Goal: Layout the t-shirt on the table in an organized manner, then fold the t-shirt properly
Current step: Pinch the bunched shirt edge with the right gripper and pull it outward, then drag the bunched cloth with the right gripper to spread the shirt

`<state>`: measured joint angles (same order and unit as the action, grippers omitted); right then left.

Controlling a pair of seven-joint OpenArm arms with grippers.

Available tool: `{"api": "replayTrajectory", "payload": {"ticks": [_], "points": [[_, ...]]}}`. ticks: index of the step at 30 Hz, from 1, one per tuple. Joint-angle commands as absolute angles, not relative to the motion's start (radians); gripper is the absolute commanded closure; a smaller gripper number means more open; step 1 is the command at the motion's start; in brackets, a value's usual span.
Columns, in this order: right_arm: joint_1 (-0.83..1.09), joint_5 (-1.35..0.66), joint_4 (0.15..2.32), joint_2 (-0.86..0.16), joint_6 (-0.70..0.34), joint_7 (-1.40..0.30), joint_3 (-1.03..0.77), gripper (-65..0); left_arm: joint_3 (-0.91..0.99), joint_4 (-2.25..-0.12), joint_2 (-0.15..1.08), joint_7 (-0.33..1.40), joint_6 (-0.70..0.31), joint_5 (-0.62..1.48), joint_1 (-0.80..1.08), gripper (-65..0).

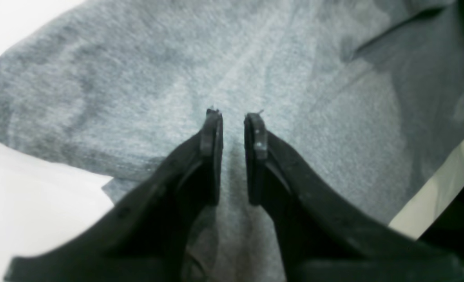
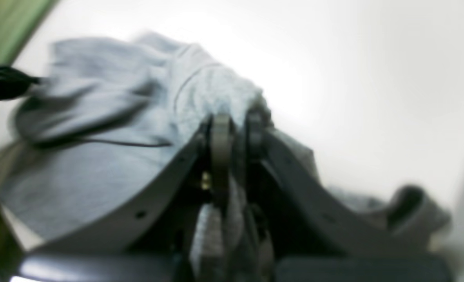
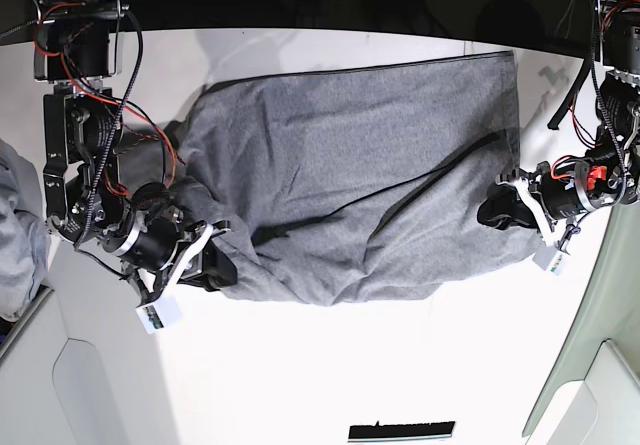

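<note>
My right end effector (image 2: 236, 121) is clamped on the t-shirt (image 2: 110, 129): in the right wrist view a fold of grey knit is pinched between the two fingers and bunches up over their tips, with more cloth hanging down between them. My left end effector (image 1: 233, 117) stands with its fingers a narrow gap apart, poised over the t-shirt (image 1: 224, 70); grey fabric shows through the gap, and I cannot tell whether the tips press into it.

In the base view the t-shirt (image 3: 370, 165) lies spread but creased across the middle of the surface (image 3: 330, 385), stretched between my two arms. My right end effector (image 3: 212, 255) is at the shirt's lower corner on that view's left; my left end effector (image 3: 497, 208) is at the shirt's edge on that view's right.

The base view alone shows a paler grey cloth bundle (image 3: 15, 235) at the left border and a small dark strip (image 3: 400, 431) near the bottom. The right wrist view alone shows the pinch itself, though blurred. The left wrist view alone shows the gap between those fingers.
</note>
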<state>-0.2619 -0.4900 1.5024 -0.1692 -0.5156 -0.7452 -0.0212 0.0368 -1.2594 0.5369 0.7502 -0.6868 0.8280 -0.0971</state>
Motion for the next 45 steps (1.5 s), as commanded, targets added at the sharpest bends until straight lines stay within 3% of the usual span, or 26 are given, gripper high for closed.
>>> {"api": "replayTrajectory", "payload": {"ticks": [1, 5, 11, 14, 20, 24, 26, 30, 37, 45], "points": [[-0.268, -0.509, 1.56, -0.17, -0.524, -0.755, -0.023, -0.7, 0.045, -1.275, 0.551, 0.73, -0.698, 0.847, -0.116, -12.9], [-0.228, -0.508, 1.645, -0.168, -0.524, -0.755, -0.023, -8.5, 0.045, -1.274, 0.54, 0.73, -0.698, 0.846, -0.115, -12.9], [-0.199, -0.448, 1.633, -0.16, -0.524, -0.734, -0.023, -32.7, 0.045, -1.274, 0.541, 0.73, -0.698, 0.844, -0.113, -12.9], [-0.187, -0.374, 1.629, -0.16, -0.5, -0.669, -0.031, -33.2, 0.045, -1.274, 0.54, 0.73, -0.698, 0.857, -0.113, -12.9], [-0.209, -0.213, 1.534, -0.16, -0.233, -0.542, -0.059, -33.2, 0.045, -1.274, 0.54, 0.806, -0.698, 0.928, -0.113, -12.9], [-0.272, -0.194, 1.328, -0.16, -0.221, -0.512, -0.058, -32.1, 0.045, -1.274, 0.539, 0.805, -0.698, 0.935, -0.113, -12.9], [-0.294, -0.155, 1.229, -0.163, -0.22, -0.515, -0.058, -28.2, 0.045, -1.274, 0.54, 0.805, -0.698, 0.931, -0.113, -12.9], [-0.267, -0.142, 1.156, -0.2, -0.22, -0.546, -0.058, -26.0, 0.045, -1.274, 0.54, 0.787, -0.698, 0.878, -0.113, -12.9], [-0.051, -0.229, 1.35, -0.293, -0.221, -0.611, -0.06, -26.1, 0.045, -1.274, 0.541, 0.759, -0.698, 0.791, -0.11, -12.9], [0.136, -0.284, 1.691, -0.298, -0.22, -0.598, -0.125, -26.1, 0.045, -1.274, 0.54, 0.736, -0.698, 0.796, -0.108, -12.9]]}}
